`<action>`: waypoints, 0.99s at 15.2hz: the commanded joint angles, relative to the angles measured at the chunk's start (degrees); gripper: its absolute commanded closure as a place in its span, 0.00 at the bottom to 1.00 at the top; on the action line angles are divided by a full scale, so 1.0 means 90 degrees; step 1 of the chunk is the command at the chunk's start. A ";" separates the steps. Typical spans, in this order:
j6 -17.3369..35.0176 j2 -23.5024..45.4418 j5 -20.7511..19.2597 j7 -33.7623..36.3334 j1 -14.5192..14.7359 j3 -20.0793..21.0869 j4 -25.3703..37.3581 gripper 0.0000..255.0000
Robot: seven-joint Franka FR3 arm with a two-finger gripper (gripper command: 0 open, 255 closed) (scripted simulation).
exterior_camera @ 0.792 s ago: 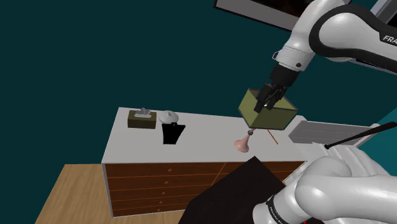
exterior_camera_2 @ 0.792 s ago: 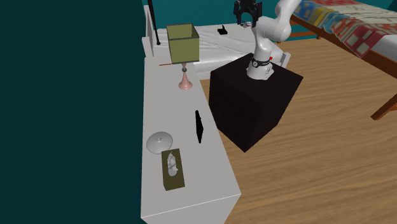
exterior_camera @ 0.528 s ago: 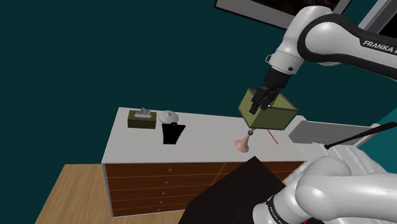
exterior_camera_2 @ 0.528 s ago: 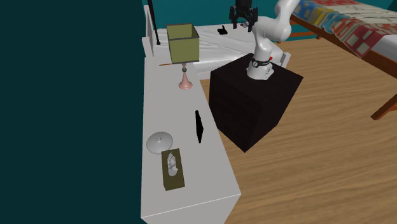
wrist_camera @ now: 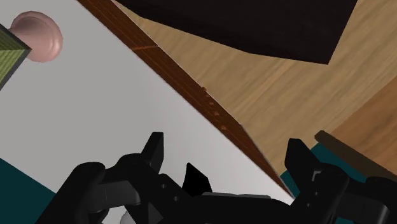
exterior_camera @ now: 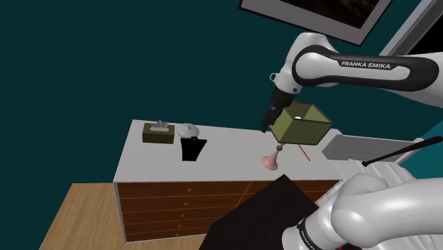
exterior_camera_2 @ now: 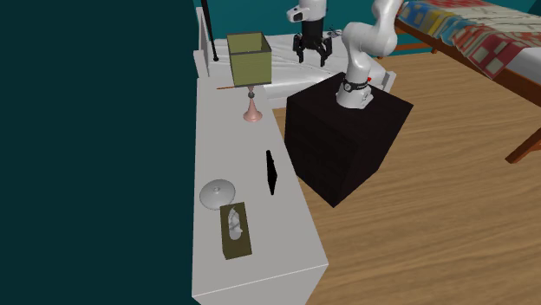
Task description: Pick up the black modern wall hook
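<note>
The black wall hook (exterior_camera: 190,149) stands upright on the white dresser top (exterior_camera: 227,153), between the lamp and the tissue box; the second exterior view shows the hook (exterior_camera_2: 271,171) as a thin dark slab near the dresser's front edge. My gripper (exterior_camera: 270,119) hangs in the air beside the olive lamp shade (exterior_camera: 302,124), well apart from the hook. The second exterior view has the gripper (exterior_camera_2: 312,54) with fingers spread. In the wrist view the gripper (wrist_camera: 226,153) is open with nothing between its fingers, above the white top and its brown front edge.
The lamp's pink base (exterior_camera: 270,161) sits on the dresser under the shade. An olive tissue box (exterior_camera: 158,133) and a grey domed object (exterior_camera: 188,130) stand at the far end. The black stand (exterior_camera_2: 347,139) is beside the dresser, and a quilted bed (exterior_camera_2: 468,26) lies behind.
The arm swung toward the shoulder view's left and the gripper came down from above the lamp shade to beside it. The hook has not moved.
</note>
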 commanded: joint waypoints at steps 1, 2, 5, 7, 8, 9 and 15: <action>0.0426 0.0504 -0.0026 -0.0362 0.0104 -0.0075 0.0103 0.00; 0.0625 0.0738 -0.0036 -0.0541 0.0148 -0.0113 0.0142 0.00; 0.1192 0.1462 -0.0033 -0.1079 0.0274 -0.0208 0.0313 0.00; 0.1541 0.1957 -0.0007 -0.1434 0.0356 -0.0254 0.0471 0.00; 0.1705 0.2207 0.0014 -0.1612 0.0394 -0.0270 0.0562 0.00; 0.1862 0.2458 0.0038 -0.1788 0.0431 -0.0283 0.0661 0.00; 0.2651 0.3956 0.0229 -0.2808 0.0579 -0.0238 0.1411 0.00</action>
